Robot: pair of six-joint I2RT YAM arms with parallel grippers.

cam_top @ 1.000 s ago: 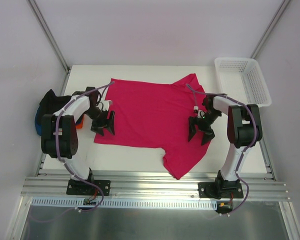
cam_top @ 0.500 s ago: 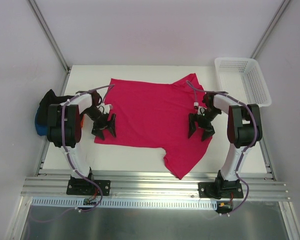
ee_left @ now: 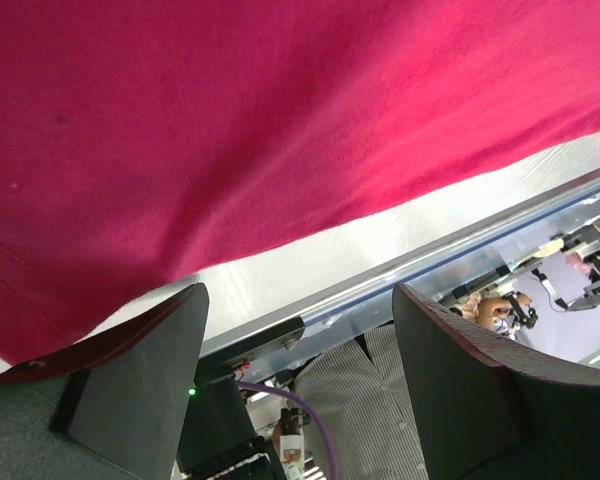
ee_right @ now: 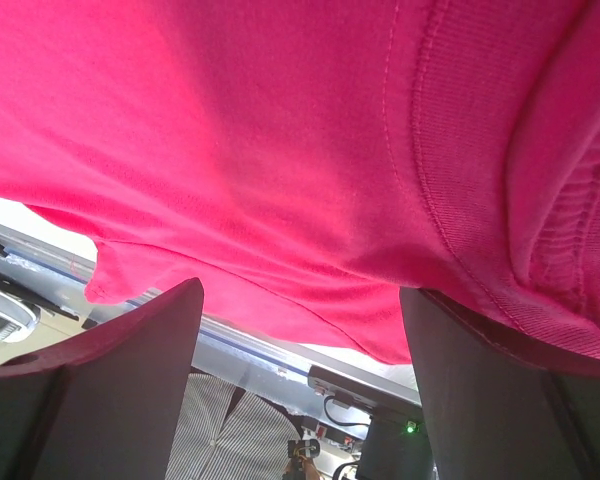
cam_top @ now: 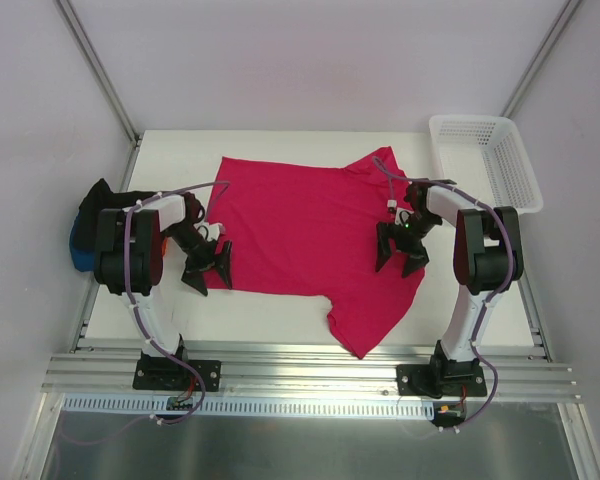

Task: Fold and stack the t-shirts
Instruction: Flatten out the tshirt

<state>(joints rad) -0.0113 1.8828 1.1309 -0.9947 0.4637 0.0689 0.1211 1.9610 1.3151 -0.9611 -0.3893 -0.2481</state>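
Looking down on a white table (cam_top: 280,312), closed in by plain pale walls (cam_top: 310,60) at the back and on both sides. Rising slantwise in the two far corners, thin aluminium posts (cam_top: 98,70). Spanning the near edge, a grooved aluminium rail (cam_top: 310,362); just below, gleaming dully, a brushed metal sheet (cam_top: 310,445). Lighting evenly and softly, casting only faint shadows.

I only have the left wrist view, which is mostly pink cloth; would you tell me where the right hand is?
Observer: The right hand is open above the right edge of the crimson-pink t-shirt, opposite the left hand.
Operator: Thank you; is the shirt lying flat?
Observer: Mostly spread out, with one sleeve pointing toward the arm bases.
Operator: And where are the other shirts?
Observer: Bunched in a pile at the left edge of the table.
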